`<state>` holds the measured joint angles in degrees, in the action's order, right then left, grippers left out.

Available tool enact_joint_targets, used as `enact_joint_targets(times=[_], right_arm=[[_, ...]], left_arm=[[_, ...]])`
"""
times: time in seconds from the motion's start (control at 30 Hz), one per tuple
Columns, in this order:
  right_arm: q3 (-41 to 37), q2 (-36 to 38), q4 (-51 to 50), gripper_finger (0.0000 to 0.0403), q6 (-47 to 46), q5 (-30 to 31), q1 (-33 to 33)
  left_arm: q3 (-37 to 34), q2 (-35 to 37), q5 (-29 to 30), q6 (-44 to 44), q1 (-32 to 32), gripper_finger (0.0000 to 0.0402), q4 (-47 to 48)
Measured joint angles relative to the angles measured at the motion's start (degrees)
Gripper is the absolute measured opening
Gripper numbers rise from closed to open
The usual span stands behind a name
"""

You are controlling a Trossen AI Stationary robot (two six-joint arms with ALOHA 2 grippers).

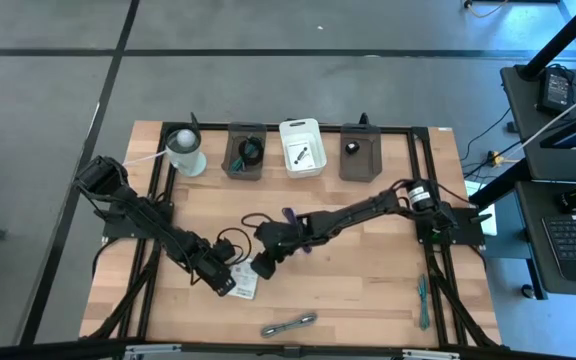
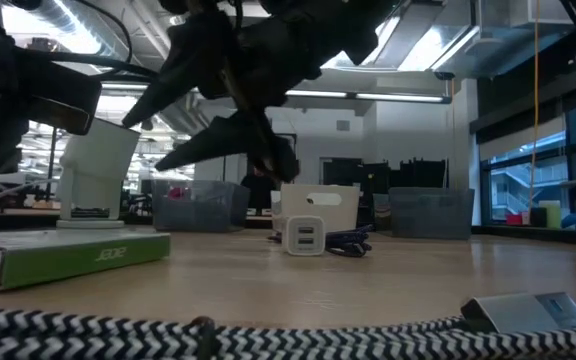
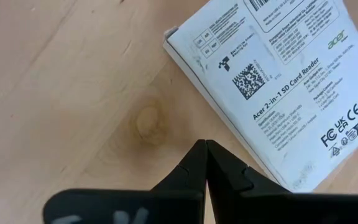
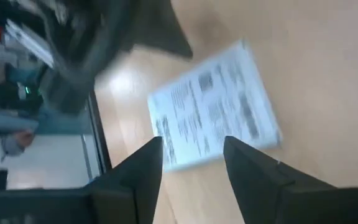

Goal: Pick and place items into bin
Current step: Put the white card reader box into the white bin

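High view shows both grippers meeting over the white card box (image 1: 245,285) near the tabletop's front edge. Right gripper (image 4: 191,158), jaws spread, should straddle its long sides squarely; left gripper (image 3: 206,163), jaws pressed together, crowds it. Open tabletop lies toward the bins (image 1: 300,148) along the back edge

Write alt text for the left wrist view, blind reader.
The left gripper hovers with jaws shut over bare wooden table, its tip just beside the edge of a white printed box lying flat. The box's label reads "Acer 2-in-1 SD Card Reader", with a data matrix code, barcode and compliance marks.
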<state>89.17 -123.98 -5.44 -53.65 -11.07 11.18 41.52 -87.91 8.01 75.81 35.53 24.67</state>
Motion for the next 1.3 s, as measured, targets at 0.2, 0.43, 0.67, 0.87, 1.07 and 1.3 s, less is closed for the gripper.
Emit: enact_joint_targets(times=[0.2,0.43,0.67,0.87,1.07,1.3], right_arm=[[0.0,0.0,-2.47,0.0177,-0.13,-5.93,-0.24],[-0.09,2.55,-7.89,0.0158,0.38,-7.99,-0.09],[-0.07,9.1,-21.24,0.0117,2.68,-0.23,1.76],[-0.97,9.54,-26.67,0.0116,-5.95,13.77,9.11],[-6.85,9.55,-17.37,0.015,-17.99,24.29,12.85],[-16.68,9.42,6.85,0.0203,-21.88,26.12,12.72]], left_arm=[[0.0,0.92,0.53,-0.01,0.0,0.0003,-0.02],[0.02,2.89,2.43,-0.07,0.0,0.0003,0.71],[0.07,3.4,2.43,-0.09,0.0,0.0003,0.64],[0.07,3.72,0.81,-2.81,0.0,0.0003,-0.13],[3.36,5.0,2.01,-13.31,-0.38,0.0001,-0.41],[4.2,3.47,-1.21,-18.06,-2.81,0.0001,2.54]])
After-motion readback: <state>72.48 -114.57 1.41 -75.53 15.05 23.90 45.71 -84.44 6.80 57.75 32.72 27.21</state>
